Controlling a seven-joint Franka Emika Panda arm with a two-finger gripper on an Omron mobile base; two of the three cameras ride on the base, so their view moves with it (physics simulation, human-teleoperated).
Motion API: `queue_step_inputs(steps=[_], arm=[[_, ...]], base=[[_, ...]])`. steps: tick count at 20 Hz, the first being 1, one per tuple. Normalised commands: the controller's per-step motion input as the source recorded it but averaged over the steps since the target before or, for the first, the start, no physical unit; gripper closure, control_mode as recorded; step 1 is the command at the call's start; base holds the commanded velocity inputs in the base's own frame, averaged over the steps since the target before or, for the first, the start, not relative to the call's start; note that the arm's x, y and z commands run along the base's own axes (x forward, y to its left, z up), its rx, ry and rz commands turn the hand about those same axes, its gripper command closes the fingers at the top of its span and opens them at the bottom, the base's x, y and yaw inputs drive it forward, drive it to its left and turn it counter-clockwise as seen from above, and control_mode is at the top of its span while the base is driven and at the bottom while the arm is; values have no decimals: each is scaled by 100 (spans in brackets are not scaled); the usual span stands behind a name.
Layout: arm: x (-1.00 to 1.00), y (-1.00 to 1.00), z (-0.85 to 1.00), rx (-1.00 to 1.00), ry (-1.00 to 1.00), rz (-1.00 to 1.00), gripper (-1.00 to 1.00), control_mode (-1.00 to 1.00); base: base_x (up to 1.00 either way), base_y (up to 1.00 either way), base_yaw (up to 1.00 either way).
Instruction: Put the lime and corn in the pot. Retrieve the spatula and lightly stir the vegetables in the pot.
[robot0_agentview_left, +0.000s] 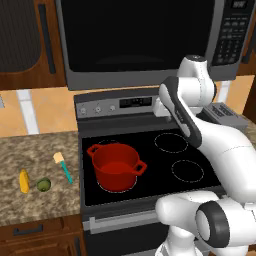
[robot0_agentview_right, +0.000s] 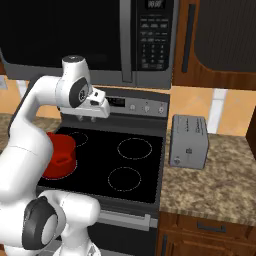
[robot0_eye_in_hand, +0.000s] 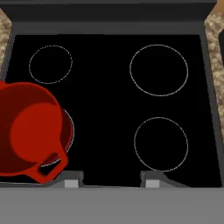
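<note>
The red pot (robot0_agentview_left: 116, 167) stands on the stove's front left burner, with nothing inside it. It also shows in the right base view as the pot (robot0_agentview_right: 59, 155) and at the left of the hand view as the pot (robot0_eye_in_hand: 30, 127). On the counter left of the stove lie the yellow corn (robot0_agentview_left: 24, 181), the green lime (robot0_agentview_left: 44, 185) and the teal-handled spatula (robot0_agentview_left: 63, 166). My gripper (robot0_agentview_right: 86, 119) hangs over the front of the cooktop, pointing down, well above and to the right of the pot. In the hand view the gripper (robot0_eye_in_hand: 111, 179) is open with nothing between its fingertips.
The black cooktop (robot0_agentview_left: 165, 165) has several ringed burners. A microwave (robot0_agentview_left: 140, 40) hangs above the stove, close over my arm. A grey toaster (robot0_agentview_right: 189, 141) stands on the right counter. Granite counters flank the stove on both sides.
</note>
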Motion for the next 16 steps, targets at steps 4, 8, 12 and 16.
queue_step_inputs(steps=[4,8,12,16], arm=[[0,0,-2,0,0,0,-100,100],[0,0,0,0,0,0,-100,100],[0,0,0,0,0,0,-100,100],[0,0,0,0,0,0,-100,100]], base=[[0,45,1],[0,100,0],[0,100,0],[4,100,0]])
